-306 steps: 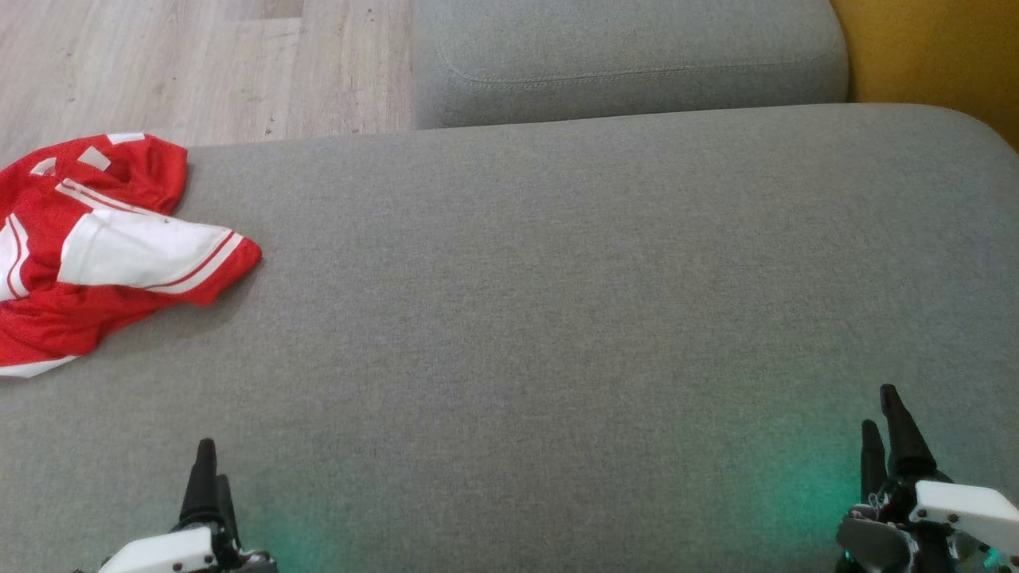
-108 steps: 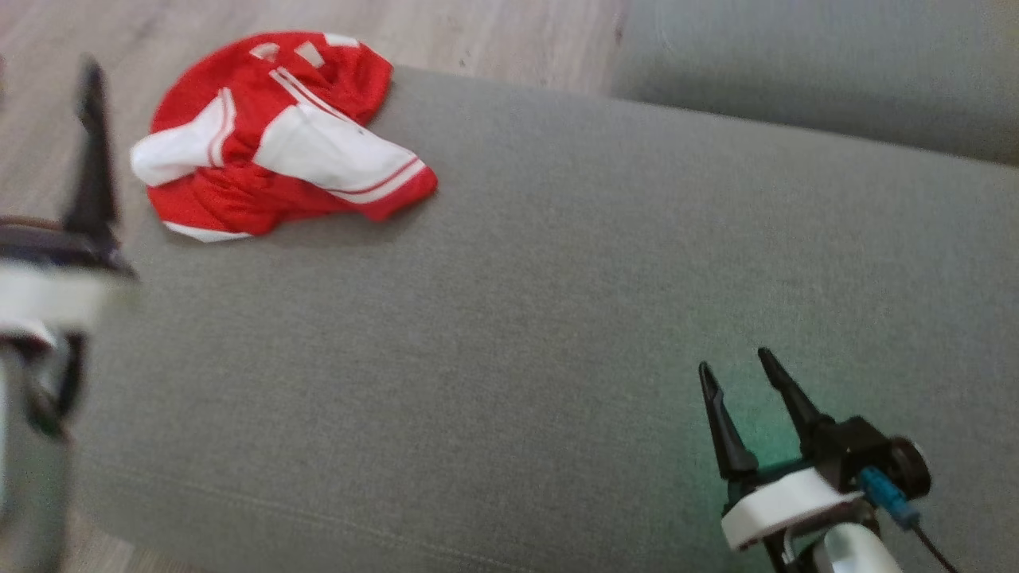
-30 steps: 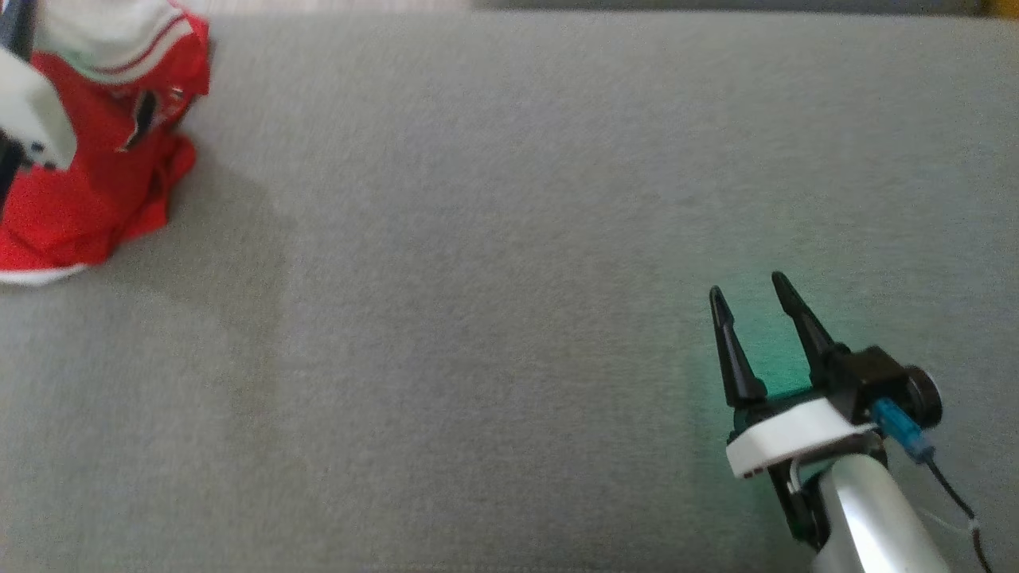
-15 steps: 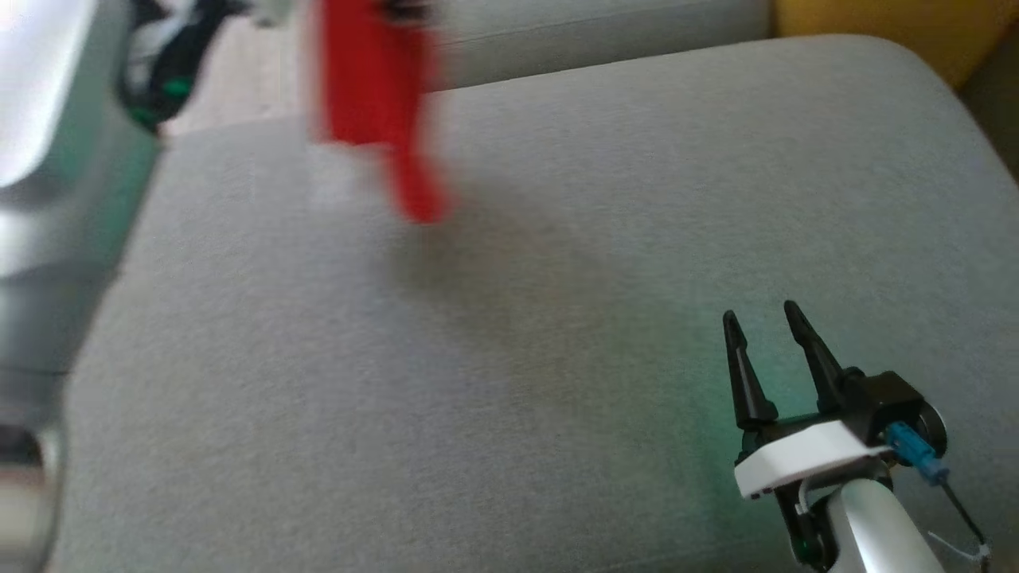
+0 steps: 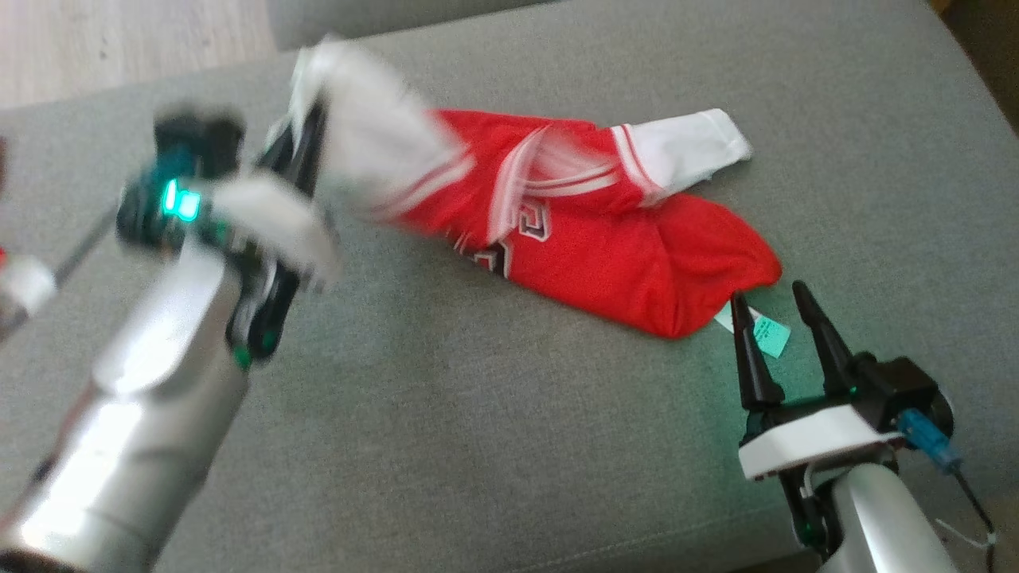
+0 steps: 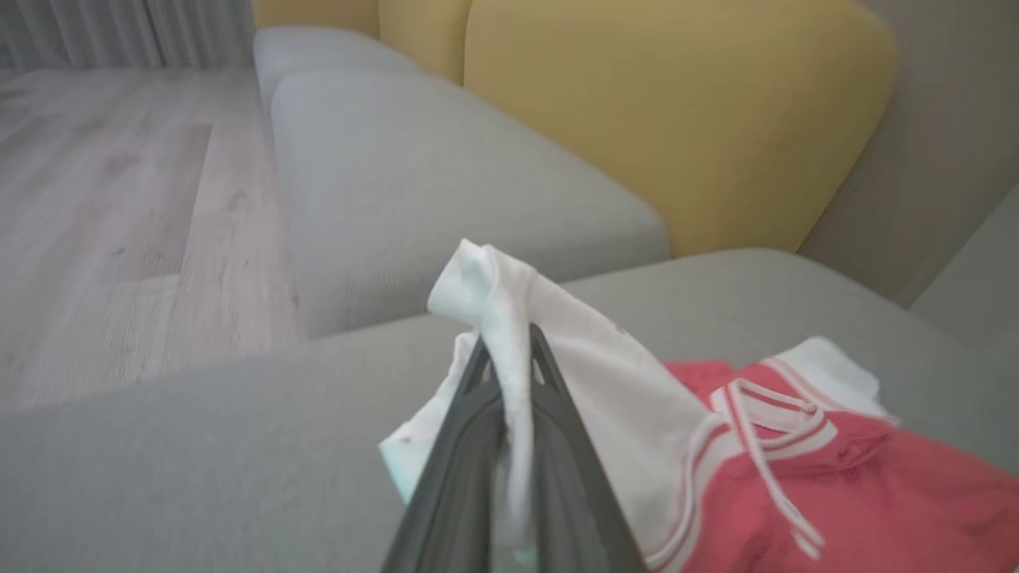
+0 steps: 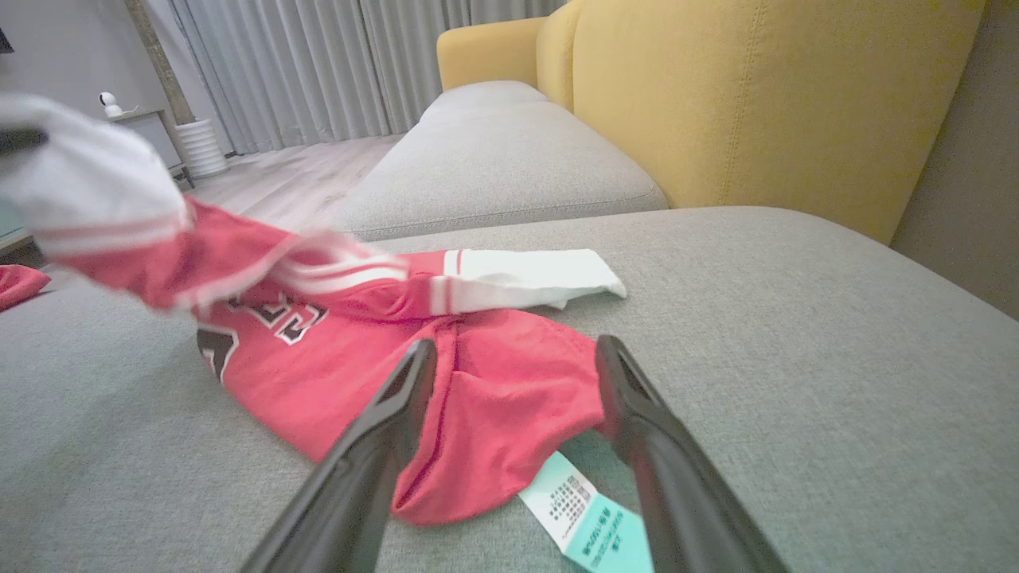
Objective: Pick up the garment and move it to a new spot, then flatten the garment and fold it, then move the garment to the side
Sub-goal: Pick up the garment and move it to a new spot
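Observation:
The garment (image 5: 621, 239), a red jersey with white sleeves and dark lettering, lies stretched across the middle of the grey sofa cushion (image 5: 478, 446). My left gripper (image 5: 306, 135) is shut on one white sleeve and holds that end raised at the left, blurred by motion. In the left wrist view the sleeve (image 6: 509, 318) is pinched between the closed fingers of the left gripper (image 6: 505, 350), and the red body (image 6: 796, 477) trails to the right. My right gripper (image 5: 768, 298) stands open just in front of the garment's near red hem, holding nothing. In the right wrist view the right gripper (image 7: 517, 346) frames that hem (image 7: 478, 382).
A teal care label (image 7: 589, 517) sticks out from the hem between my right fingers. A second grey cushion (image 7: 493, 167) and a yellow backrest (image 7: 756, 95) stand behind. Wooden floor (image 6: 119, 199) lies beyond the cushion's far left edge. Another red item (image 7: 16, 282) shows at the left.
Half a second ago the garment hung in the air from my left gripper. Now its body lies spread on the cushion in front of my right gripper. The head camera has also shifted.

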You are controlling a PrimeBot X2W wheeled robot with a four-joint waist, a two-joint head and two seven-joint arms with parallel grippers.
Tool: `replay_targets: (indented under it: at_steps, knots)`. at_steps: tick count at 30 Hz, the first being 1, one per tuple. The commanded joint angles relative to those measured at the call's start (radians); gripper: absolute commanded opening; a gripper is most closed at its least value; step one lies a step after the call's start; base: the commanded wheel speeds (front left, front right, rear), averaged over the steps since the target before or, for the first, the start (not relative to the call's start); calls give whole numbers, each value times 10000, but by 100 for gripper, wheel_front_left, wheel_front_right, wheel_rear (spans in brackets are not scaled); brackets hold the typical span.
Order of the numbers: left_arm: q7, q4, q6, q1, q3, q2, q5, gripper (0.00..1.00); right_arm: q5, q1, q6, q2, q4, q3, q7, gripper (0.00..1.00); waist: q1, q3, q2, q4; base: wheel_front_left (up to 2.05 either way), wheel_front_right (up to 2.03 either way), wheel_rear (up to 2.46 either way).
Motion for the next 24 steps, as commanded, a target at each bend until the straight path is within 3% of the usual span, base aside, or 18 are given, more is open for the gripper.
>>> replay_targets:
  at_steps: [1,6,7,8,9,17,24]
  knots:
    - [-236,-73,100,-437,536,390,-15,0,42,-383,37,-39,-353,234,-110,100,-1,182,0,-32,0,0,0]
    - [-963,1304,473,372,798,430,-182,0,-71,-407,37,-39,-359,90,-110,100,-1,381,0,8,0,0,0]
    - [-1114,1521,526,461,855,398,-222,27,-89,-396,37,-39,-352,72,-110,100,-1,378,0,29,0,0,0]
    - [-1257,1717,551,547,882,351,-244,78,-106,-382,37,-39,-339,61,-110,100,-1,365,0,57,0,0,0]
    - [-1415,1897,560,613,877,306,-229,100,-124,-366,37,-39,-328,62,-110,100,-1,347,0,95,0,0,0]
    - [-2642,2395,244,802,890,-329,-67,100,-261,-190,37,-39,-294,81,-110,100,-1,-134,0,512,0,0,0]
    - [-2829,1246,168,1866,1451,-661,435,100,-329,142,37,-39,-245,60,-110,100,-1,-851,0,955,0,0,0]
